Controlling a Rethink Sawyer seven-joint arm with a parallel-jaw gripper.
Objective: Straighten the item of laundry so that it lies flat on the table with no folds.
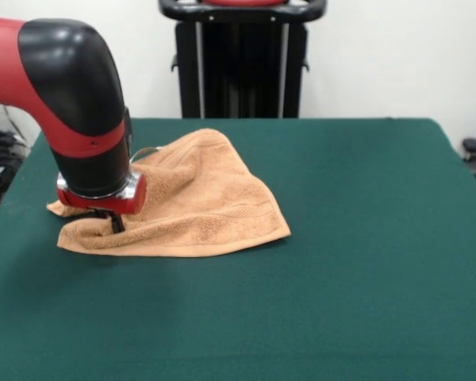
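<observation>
- Nearest to where I'm standing, bare green table (pixel 317 317) is stretching out in front, with nothing lying on it.
- Further back and toward the left of the front view, the orange-tan towel (pixel 198 206) is sitting rumpled on the cloth: its front edge is lying fairly flat, while the back part is rising into a soft peak with creases running down from it, so it is clearly not flat yet.
- A woven band (pixel 238 214) is showing across the right-hand flap, which is tapering to a corner near the middle of the table.
- Over the towel's left end, the red and black arm (pixel 71 87) is coming down, its wrist ring hovering just above the fabric.
- Below that ring, the gripper (pixel 111 222) is pressing into or pinching the towel's left edge; dark finger parts are peeking out, but I cannot tell whether they are closed on the cloth or merely resting in it.
- Judging by this, the robot is working at taking hold of the left edge, early to midway in the job.
- Next, I'd say, it is going to need a firm pinch and a pull leftward, away from the bunched peak, dragging low enough to draw the folds out.
- Behind the table, a black stand (pixel 242 55) is standing against the wall.
</observation>
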